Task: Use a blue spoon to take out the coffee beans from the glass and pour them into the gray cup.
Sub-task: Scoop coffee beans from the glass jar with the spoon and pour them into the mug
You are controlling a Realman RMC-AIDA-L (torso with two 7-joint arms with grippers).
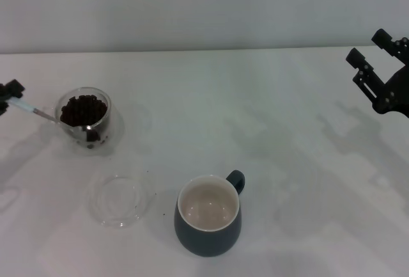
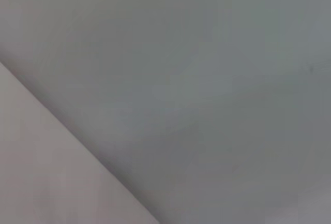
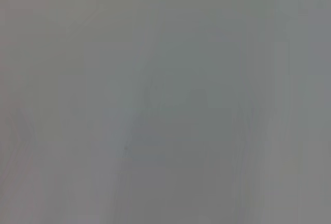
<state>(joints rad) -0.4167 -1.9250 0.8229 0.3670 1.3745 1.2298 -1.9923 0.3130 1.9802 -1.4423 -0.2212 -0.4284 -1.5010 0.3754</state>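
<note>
At frame's left edge, left gripper (image 1: 7, 96) clamps one blue spoon (image 1: 33, 110), steel bowl held up in front of one rounded clear glass (image 1: 85, 121) heaped with dark oval coffee beans (image 1: 83, 110); one glazed gray cup (image 1: 208, 215) lower centre; right gripper (image 1: 372, 56) parked upper right, fingers apart.

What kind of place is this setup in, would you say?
Probably a lab or test bench rather than a kitchen: a bare white table against a plain wall, with only the glass of coffee beans, a gray cup and a clear glass dish laid out.
</note>
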